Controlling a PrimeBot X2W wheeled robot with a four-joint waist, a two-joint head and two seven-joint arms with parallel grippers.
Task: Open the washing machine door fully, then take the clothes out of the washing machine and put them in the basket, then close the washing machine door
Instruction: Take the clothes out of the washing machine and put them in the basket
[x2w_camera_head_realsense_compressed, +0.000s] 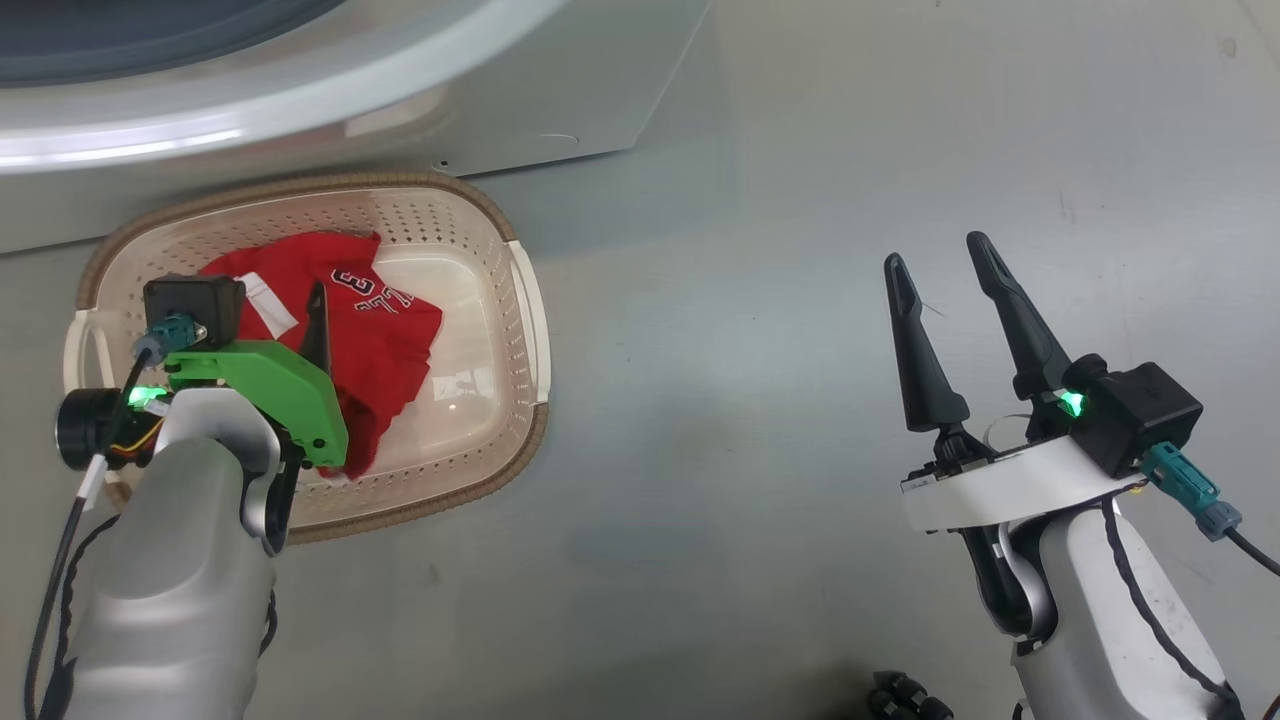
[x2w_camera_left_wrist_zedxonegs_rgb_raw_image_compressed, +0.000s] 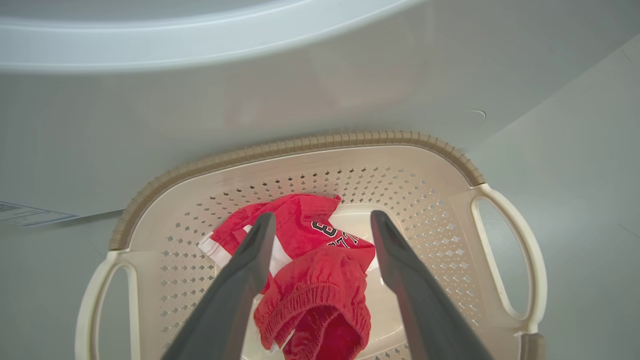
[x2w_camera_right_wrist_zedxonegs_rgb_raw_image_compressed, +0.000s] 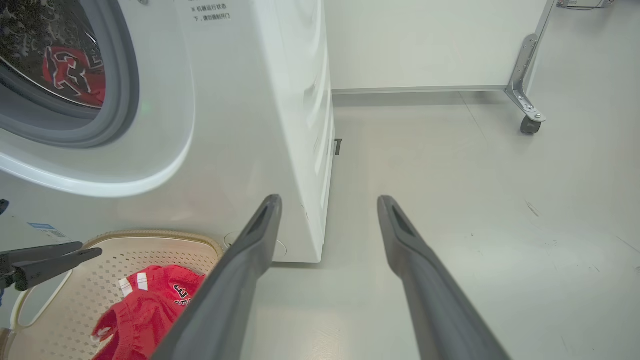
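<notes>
Left gripper (x2w_camera_left_wrist_zedxonegs_rgb_raw_image_compressed: 322, 220): fingers spread wide, gripping nothing; poised over the basket, with the red shirt below and between them.
Right gripper (x2w_camera_head_realsense_compressed: 935, 252): fingers wide apart and empty, above the bare floor (x2w_camera_head_realsense_compressed: 760, 350), well apart from the basket.
Basket (x2w_camera_head_realsense_compressed: 300, 186): on the floor, just in front of the washing machine.
Red shirt (x2w_camera_head_realsense_compressed: 375, 330): crumpled on the basket's bottom; white trim and black-and-white lettering showing.
Washing machine (x2w_camera_right_wrist_zedxonegs_rgb_raw_image_compressed: 240, 100): drum opening uncovered, grey gasket exposed.
Red jersey (x2w_camera_right_wrist_zedxonegs_rgb_raw_image_compressed: 75, 75): inside the drum, black-and-white marking visible.
</notes>
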